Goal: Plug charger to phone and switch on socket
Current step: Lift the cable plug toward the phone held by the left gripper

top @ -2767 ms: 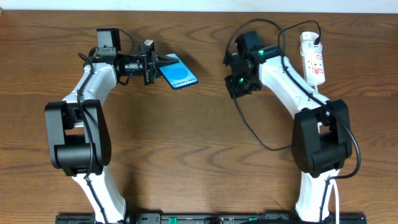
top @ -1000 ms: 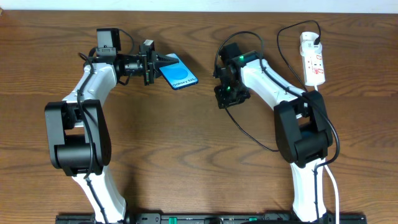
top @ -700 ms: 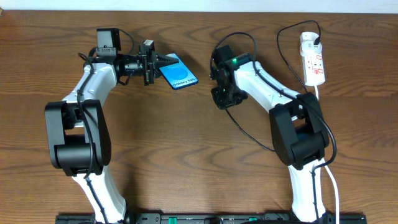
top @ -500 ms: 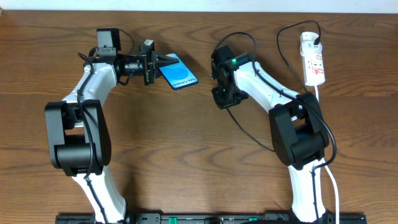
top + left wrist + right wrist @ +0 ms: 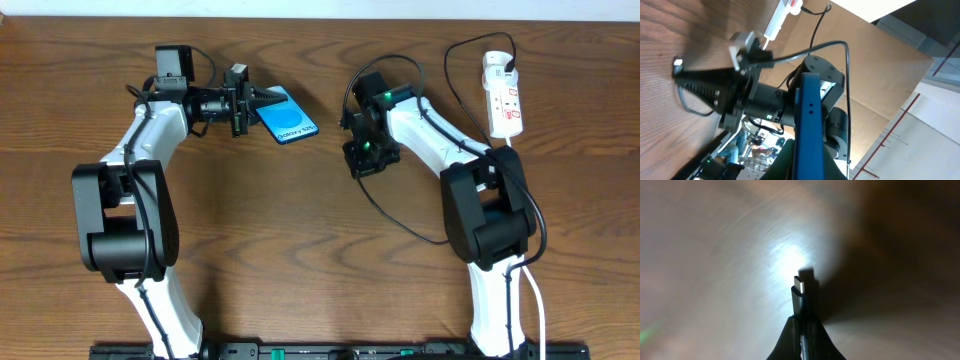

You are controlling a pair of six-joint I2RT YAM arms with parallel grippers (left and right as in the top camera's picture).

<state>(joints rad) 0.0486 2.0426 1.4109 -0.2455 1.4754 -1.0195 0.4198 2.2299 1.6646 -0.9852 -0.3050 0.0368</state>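
1. Two pincers, both loaded. The left pincer (image 5: 266, 102) is clamped on one end of the black-edged smartphone with the bright blue screen (image 5: 291, 122), near the far edge of the brown wooden table (image 5: 300, 260), left of centre.
2. The phone's screen faces up and its free end points toward the right arm. This is likely a brace, so the phone won't slide when the plug is pushed in.
3. The right pincer (image 5: 362, 160) pinches the small black connector tip (image 5: 799, 295) of the long thin black charger cable (image 5: 400, 214). The tip juts past the fingertips, probably to leave it free to enter the port.
4. The right pincer sits right of the phone, apart from it, so the charger is not plugged in. The right wrist view shows only blurred surface beyond the tip, not the phone, so it is not lined up yet.
5. The narrow white power strip with red switches (image 5: 503, 95) lies at the far right corner, untouched, and the cable loops up to it. The switch step looks pending.
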